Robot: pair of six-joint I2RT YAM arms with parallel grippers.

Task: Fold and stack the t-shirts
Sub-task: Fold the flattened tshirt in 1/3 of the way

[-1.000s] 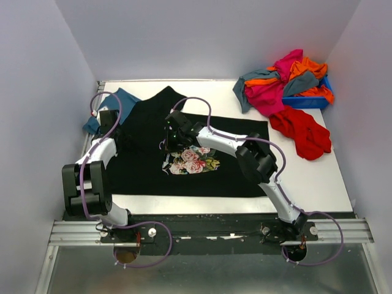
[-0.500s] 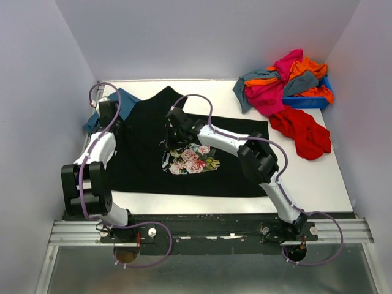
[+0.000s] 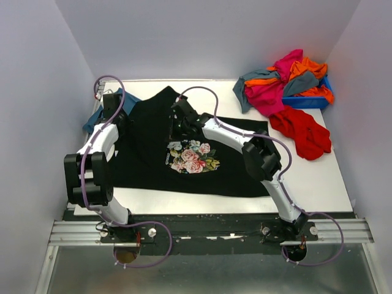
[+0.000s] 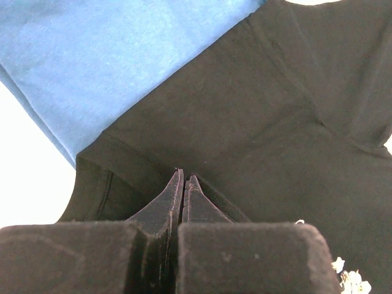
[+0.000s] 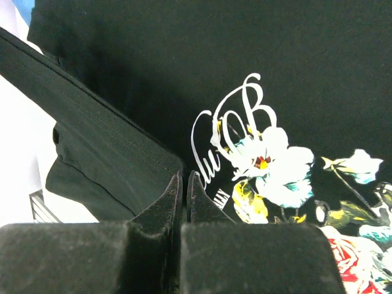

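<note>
**A:** Which step is this?

**B:** Spreading out, I'd judge, not folding yet. The black t-shirt [image 3: 226, 165] lies across the table [image 3: 318, 177], and I'll place everything from its floral print [image 3: 191, 156]. Far left of the print, the teal t-shirt [image 4: 122, 55] pokes out from under the black one's edge.

**A:** And the arms?

**B:** The left gripper [image 4: 184, 177] is left of the print and beyond it. Its fingers are pressed together on a pinch of black cloth by a hem. The right gripper [image 5: 185, 176] sits just beyond the print's upper left corner, clamped on a raised fold of the same shirt.

**A:** The other shirts?

**B:** They are well to the right of the print. A heap of t-shirts [image 3: 275, 86] in magenta, orange and grey-blue spills over a blue bin [image 3: 306, 101]. A red t-shirt [image 3: 303, 131] lies nearer than the heap.

**A:** What does the next move need?

**B:** I think an even pull from both arms, away from the print, until that fold lies flat. They should then let go before the black cloth rides further over the teal one. The sleeves can be folded after that.

**A:** Anything different from a second ago?

**B:** Both grippers now sit farther beyond the print. The fold that lapped the print's left edge is drawn back, so more of the flowers show, though part of the lettering is still hidden. The heap, bin and red shirt lie as they did.
</note>
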